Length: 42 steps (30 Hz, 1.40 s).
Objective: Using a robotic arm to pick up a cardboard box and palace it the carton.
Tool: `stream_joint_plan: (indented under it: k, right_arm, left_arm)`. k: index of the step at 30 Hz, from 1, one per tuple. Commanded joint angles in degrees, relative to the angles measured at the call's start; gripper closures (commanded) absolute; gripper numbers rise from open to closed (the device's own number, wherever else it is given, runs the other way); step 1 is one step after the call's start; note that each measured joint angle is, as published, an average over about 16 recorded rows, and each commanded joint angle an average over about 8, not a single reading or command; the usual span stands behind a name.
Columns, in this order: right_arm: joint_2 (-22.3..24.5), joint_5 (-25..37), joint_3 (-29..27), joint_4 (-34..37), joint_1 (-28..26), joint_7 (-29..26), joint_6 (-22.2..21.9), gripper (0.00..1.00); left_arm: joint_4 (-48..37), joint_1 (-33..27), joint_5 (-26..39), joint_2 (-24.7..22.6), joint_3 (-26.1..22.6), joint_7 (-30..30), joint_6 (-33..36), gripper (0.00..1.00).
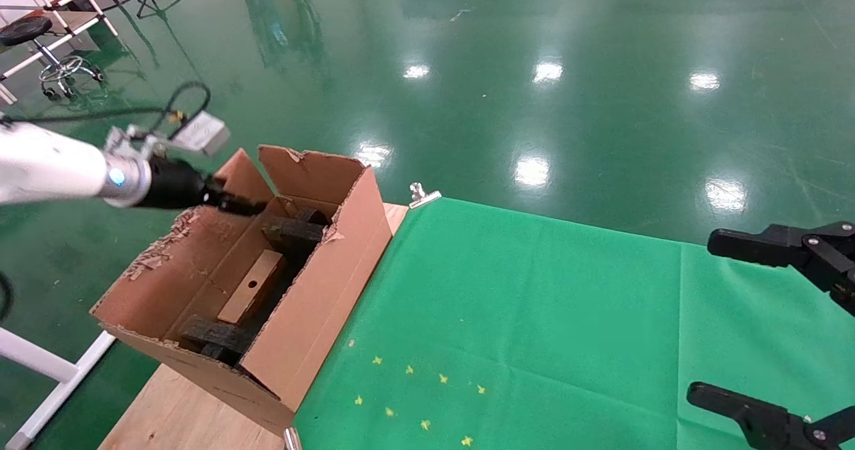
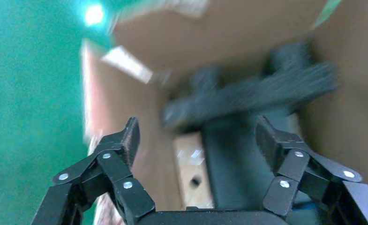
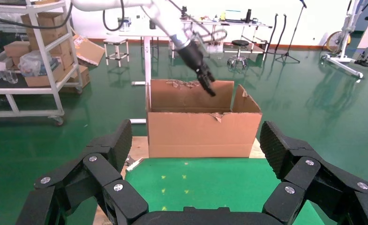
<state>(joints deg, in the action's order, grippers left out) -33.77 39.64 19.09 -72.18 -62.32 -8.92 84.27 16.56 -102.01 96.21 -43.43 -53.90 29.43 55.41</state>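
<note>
The long brown carton point(image 1: 320, 290) with torn flaps stands on the table's left end; it also shows in the right wrist view point(image 3: 203, 133). Inside lie dark foam blocks point(image 1: 294, 231) and a small brown taped cardboard box point(image 1: 250, 286) with a dark hole, flat between them. In the left wrist view the box point(image 2: 191, 168) lies below the foam point(image 2: 247, 93). The white robotic arm point(image 1: 53, 166) reaches from the left. My left gripper point(image 1: 247, 204) hangs open and empty over the carton's far end point(image 2: 196, 136). My right gripper point(image 1: 735, 323) is open and empty at the right, over the cloth point(image 3: 196, 140).
A green cloth point(image 1: 534, 303) covers most of the wooden table point(image 1: 174, 403). A metal clip point(image 1: 422, 195) holds its far corner. Yellow star marks point(image 1: 414, 396) dot the cloth near the front. A white frame leg point(image 1: 40, 363) stands left of the table.
</note>
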Motion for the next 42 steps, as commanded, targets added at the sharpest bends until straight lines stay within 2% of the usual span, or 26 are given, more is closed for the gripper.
stream_joint_plan:
  k: [1, 8, 19, 42]
  right_arm:
    - [0.0, 0.0, 0.0, 0.0, 0.0, 0.0, 0.0, 0.00]
    - [0.0, 0.0, 0.0, 0.0, 0.0, 0.0, 0.0, 0.00]
    - [0.0, 0.0, 0.0, 0.0, 0.0, 0.0, 0.0, 0.00]
    - [0.0, 0.0, 0.0, 0.0, 0.0, 0.0, 0.0, 0.00]
  left_arm:
    - [3.9, -0.3, -1.9, 2.0, 1.1, -1.7, 2.5, 0.00]
    - [11.7, 0.2, -4.5, 5.3, 2.3, -2.4, 6.7, 0.00]
    - [10.1, 1.2, -4.7, 4.3, 2.7, -2.6, 5.9, 0.00]
    - [27.8, 15.9, -23.3, 5.9, 15.9, -8.6, 15.1, 0.00]
